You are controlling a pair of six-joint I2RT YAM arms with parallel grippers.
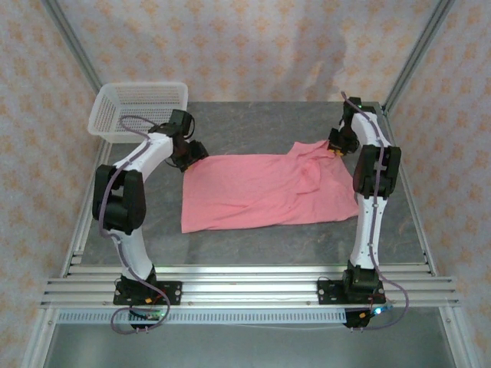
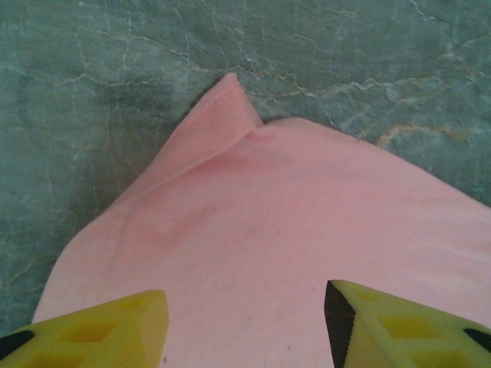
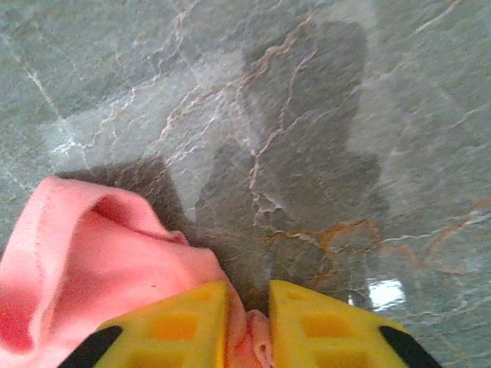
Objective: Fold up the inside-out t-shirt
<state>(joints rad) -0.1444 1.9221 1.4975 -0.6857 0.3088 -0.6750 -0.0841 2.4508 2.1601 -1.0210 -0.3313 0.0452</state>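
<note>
Down at the near edge, the two arm bases sit bolted to the aluminium rails, and both arms reach away over the grey marbled table.

Middle of the table now: the salmon-pink t-shirt lies spread between the arms, long side running left to right. It is mostly flat, with wrinkles gathering toward its far right corner.

Over on the left, the left gripper is at the shirt's far left corner. From its wrist camera, the yellow fingers stand well apart, with pink cloth lying flat beneath the gap and a pointed tip of fabric poking out onto the table beyond. Whether the fingertips touch the cloth, I can't tell.

And the right side: the right gripper is at the bunched far right corner. Its wrist view has the fingers drawn close together, a fold of pink cloth nipped in the narrow slot between them and a puffed-up hem beside them.

Far left corner, a white mesh basket stands behind the left arm, apart from the shirt.
</note>
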